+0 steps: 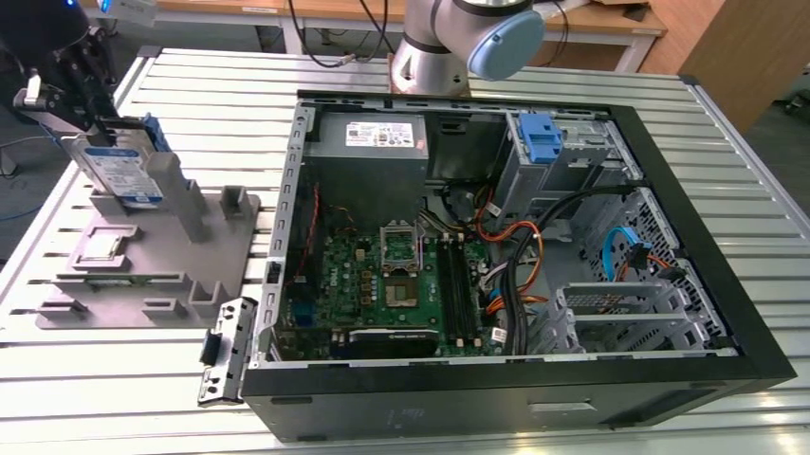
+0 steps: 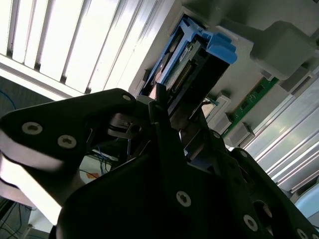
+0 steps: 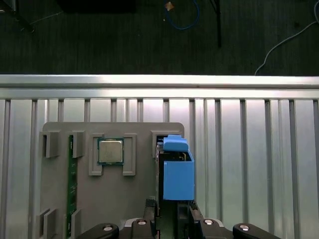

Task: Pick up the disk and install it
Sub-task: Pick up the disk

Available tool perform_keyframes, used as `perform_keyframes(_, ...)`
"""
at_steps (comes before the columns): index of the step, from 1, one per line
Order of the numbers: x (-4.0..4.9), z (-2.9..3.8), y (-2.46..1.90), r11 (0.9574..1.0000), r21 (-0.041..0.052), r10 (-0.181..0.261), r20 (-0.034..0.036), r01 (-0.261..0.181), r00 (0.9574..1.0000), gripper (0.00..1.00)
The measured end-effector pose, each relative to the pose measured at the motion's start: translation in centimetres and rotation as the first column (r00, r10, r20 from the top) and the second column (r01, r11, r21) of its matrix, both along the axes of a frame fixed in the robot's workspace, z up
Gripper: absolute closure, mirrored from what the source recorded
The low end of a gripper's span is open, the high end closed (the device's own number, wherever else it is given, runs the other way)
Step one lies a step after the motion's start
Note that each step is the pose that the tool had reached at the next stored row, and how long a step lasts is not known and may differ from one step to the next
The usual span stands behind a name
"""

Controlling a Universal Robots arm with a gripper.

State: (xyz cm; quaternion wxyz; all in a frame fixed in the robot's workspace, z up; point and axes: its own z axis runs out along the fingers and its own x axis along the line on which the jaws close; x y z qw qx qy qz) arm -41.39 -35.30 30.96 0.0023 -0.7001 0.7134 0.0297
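At the exterior view's far left you have the gripper (image 1: 104, 131) over the slatted metal table (image 1: 379, 71), its black fingers (image 2: 160, 107) closed on the upper edge of the disk (image 1: 124, 175), one against each face. The disk stands on edge, slightly tilted, label facing the exterior camera, right at the grey fixture block (image 1: 139, 265) and well apart from the case; whether its lower edge rests in the block's slot or hangs just above it cannot be told. In the first wrist view the same block carries a processor chip (image 3: 110, 151) and a green memory stick (image 3: 71, 184) beside the disk's blue rail (image 3: 177, 179). Moving right, you reach the open computer case (image 1: 708, 284) lying on its side: grey power-supply box (image 1: 379, 137), green motherboard (image 1: 379, 275), then the blue latch (image 1: 540, 140) on the metal cage. The arm's base (image 1: 456, 43) stands behind the case.
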Motion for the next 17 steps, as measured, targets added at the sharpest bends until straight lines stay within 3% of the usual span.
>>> perform_keyframes(12, 0.0, 0.01, 0.0, 1.0, 0.0, 0.0, -0.0002, 0.0, 1.0, 0.64)
perform_keyframes(13, 0.0, 0.01, 0.0, 1.0, -0.0001, 0.0, -0.0001, 0.0, 1.0, 0.57)
perform_keyframes(17, 0.0, -0.19, 0.0, 1.0, 0.0001, 0.0, 0.0002, 0.0, 1.0, 0.57)
